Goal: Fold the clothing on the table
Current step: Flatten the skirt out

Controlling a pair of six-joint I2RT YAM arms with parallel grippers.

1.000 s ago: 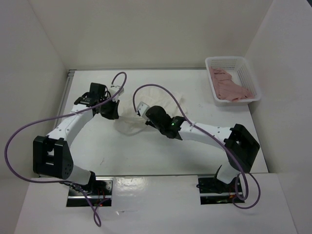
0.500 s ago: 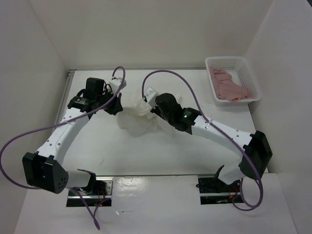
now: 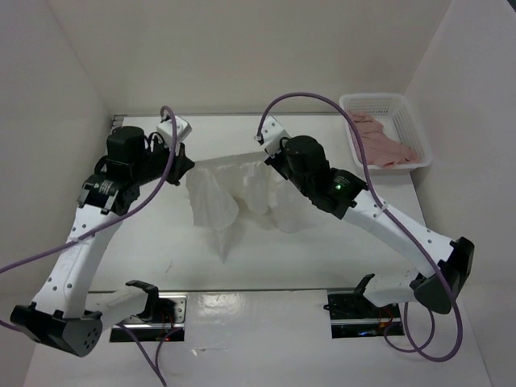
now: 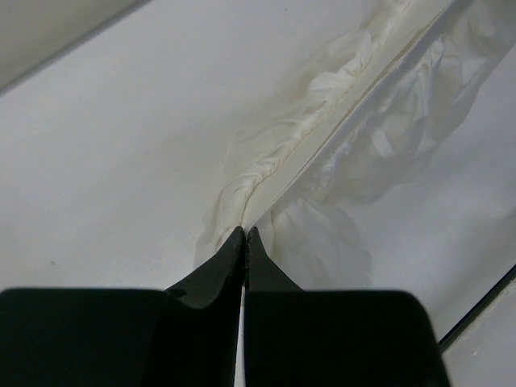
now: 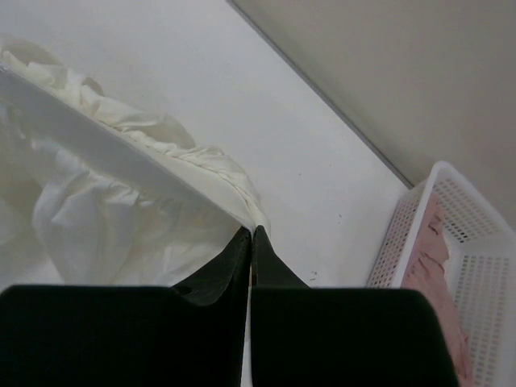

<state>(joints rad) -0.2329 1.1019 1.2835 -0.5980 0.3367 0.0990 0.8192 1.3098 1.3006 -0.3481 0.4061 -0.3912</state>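
The white crinkled clothing (image 3: 230,197) hangs above the table (image 3: 161,242), its top edge stretched taut between both grippers and its ruffled layers drooping toward the surface. My left gripper (image 3: 190,164) is shut on the left end of that edge; in the left wrist view its jaws (image 4: 244,234) pinch the gathered fabric (image 4: 322,129). My right gripper (image 3: 266,159) is shut on the right end; in the right wrist view its closed tips (image 5: 251,231) hold the bunched corner of the clothing (image 5: 161,149).
A white lattice basket (image 3: 407,121) with a pink garment (image 3: 383,145) stands at the back right, and shows in the right wrist view as the basket (image 5: 484,266). White walls enclose the table on the left, back and right. A metal rail (image 3: 109,153) runs along the left edge.
Both arms have risen and spread apart, lifting the clothing off the table. The garment went from a crumpled heap to a stretched, hanging sheet.
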